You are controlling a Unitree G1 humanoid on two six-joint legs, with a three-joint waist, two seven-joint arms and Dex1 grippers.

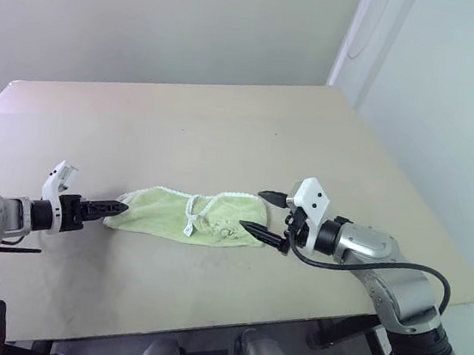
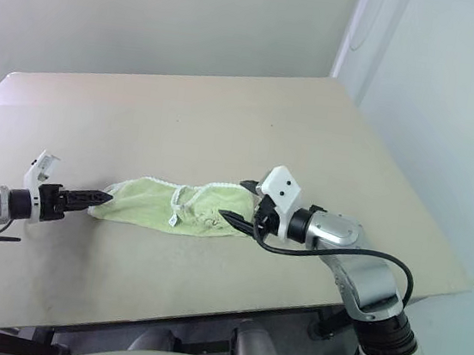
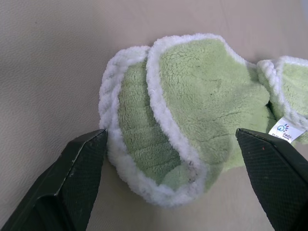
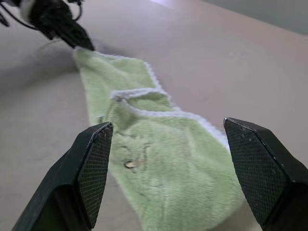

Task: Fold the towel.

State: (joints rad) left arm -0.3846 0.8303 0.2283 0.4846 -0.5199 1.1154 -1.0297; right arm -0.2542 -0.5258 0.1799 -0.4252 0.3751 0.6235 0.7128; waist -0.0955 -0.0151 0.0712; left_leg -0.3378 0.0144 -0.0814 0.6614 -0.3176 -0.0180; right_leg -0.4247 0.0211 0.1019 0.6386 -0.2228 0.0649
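The towel point(image 1: 187, 215) lies bunched into a long, narrow strip on the table point(image 1: 225, 133), a little below the middle of the left eye view, its long axis running from left to right across the frame. It is already doubled over on itself: the left wrist view shows two layers of white edging curling round the end, and a small white tag point(image 3: 287, 130) sits further along the strip.

The left gripper point(image 1: 110, 208) comes in from the lower left of the frame, level with the towel's left end and touching or just short of it; in its own wrist view its jaws stand wide apart with that rounded end lying between them, nothing clamped. The right gripper point(image 1: 263, 213) comes in from the right, at the towel's right end, and its jaws are also apart, one black finger above the cloth's edge and one just below it, with the towel stretching away between them in the right wrist view. Neither holds any cloth.

So each arm faces one end of the strip, and the two grippers point toward each other along its length. The left sits low at its own end, while the right hovers higher. The coming move seems to turn on that line: a grip at either end could carry it along the axis over the other.

No containers are on the table.
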